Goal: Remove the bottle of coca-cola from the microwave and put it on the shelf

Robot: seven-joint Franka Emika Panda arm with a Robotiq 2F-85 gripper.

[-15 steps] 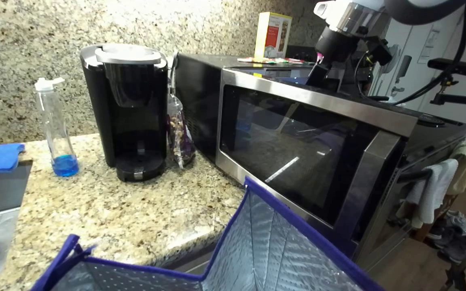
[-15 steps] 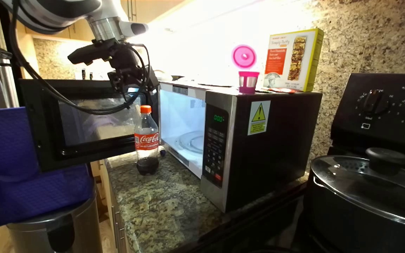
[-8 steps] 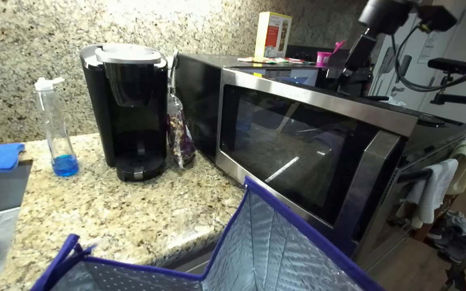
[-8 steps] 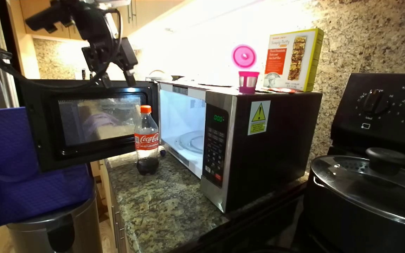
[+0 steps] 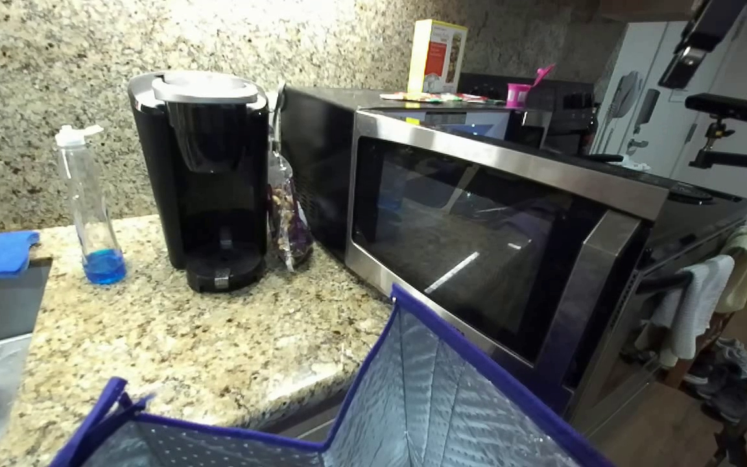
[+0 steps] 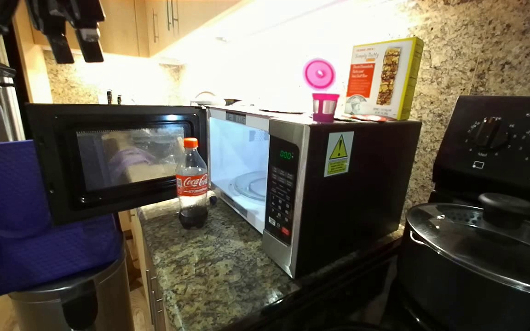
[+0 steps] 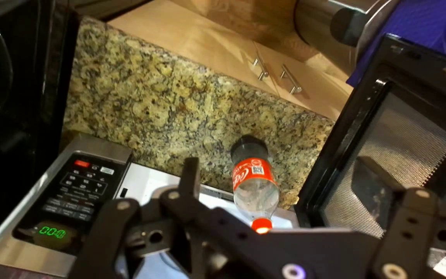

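The coca-cola bottle (image 6: 192, 184), with red label, orange-red cap and a little dark drink, stands upright on the counter just outside the microwave (image 6: 352, 197). The microwave door (image 6: 62, 170) is swung open and its lit inside shows a glass turntable. In the wrist view the bottle (image 7: 254, 182) appears between and beyond the fingers, not touched. My gripper (image 6: 78, 53) is open and empty, high above and left of the bottle in that exterior view. It also shows at the upper right of an exterior view (image 5: 681, 68), where the door (image 5: 464, 246) hides the bottle. I cannot make out a shelf.
A pink cup (image 6: 325, 105) and snack box (image 6: 382, 78) stand on top of the microwave. A blue bag (image 6: 7, 207) hangs by the door. A coffee maker (image 5: 208, 175) and bottle with blue liquid (image 5: 102, 263) stand on the counter. A pot (image 6: 481, 262) sits on the stove.
My gripper has risen and moved away from the microwave, up and left in an exterior view, up and right in an exterior view. The bottle and the open door have not moved.
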